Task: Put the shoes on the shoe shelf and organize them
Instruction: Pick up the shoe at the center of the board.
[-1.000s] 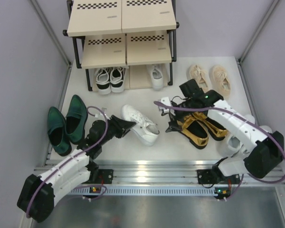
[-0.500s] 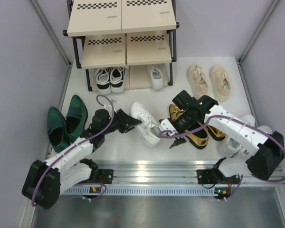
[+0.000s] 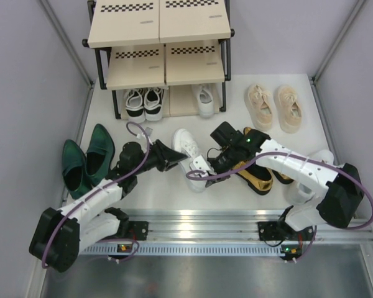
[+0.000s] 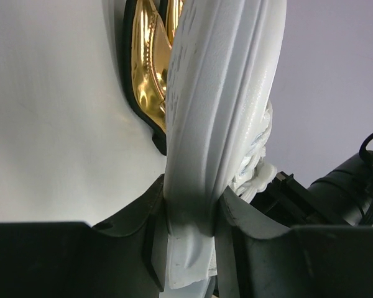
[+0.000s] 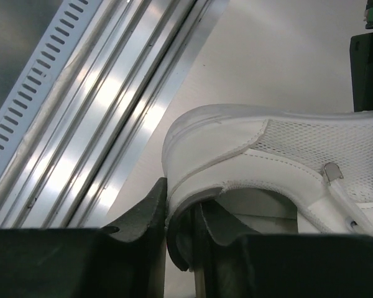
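Overhead, a white desk (image 3: 155, 195) fills the floor of a narrow bay closed in by pale grey walls (image 3: 31, 74) on the left, right and far sides. Ribbed aluminium rails (image 3: 193, 222) run along its near edge, behind both grippers.

The left gripper (image 3: 166, 156) is clamped on the sole edge of a white lace-up (image 3: 186, 146), which stands tipped on its side between its fingers (image 4: 146, 230). The right gripper (image 3: 210, 165) is closed on the heel collar of the same shoe, one finger (image 5: 146, 208) outside the rim and the other inside. The shoe thus hangs between the 2 grippers, near the middle of the desk.

Far beyond both grippers stands the shoe shelf (image 3: 130, 28), backed against the far wall. Its bottom tier holds the black-and-white sneakers (image 3: 143, 103) and a second white lace-up (image 3: 204, 99), with a gap between them. The 2 upper boards are bare.

The green loafers (image 3: 87, 160) lie left of the left gripper, close to the left wall. The gold loafers (image 3: 256, 175) lie just right of the right gripper, under its arm. The beige sneakers (image 3: 275, 105) sit beyond the right gripper, right of the shelf. The chunky white sneakers (image 3: 298, 189) are partly hidden by the right arm near the right wall.

Bare desk shows between the grippers and the shelf front, and between the held shoe and the rails.
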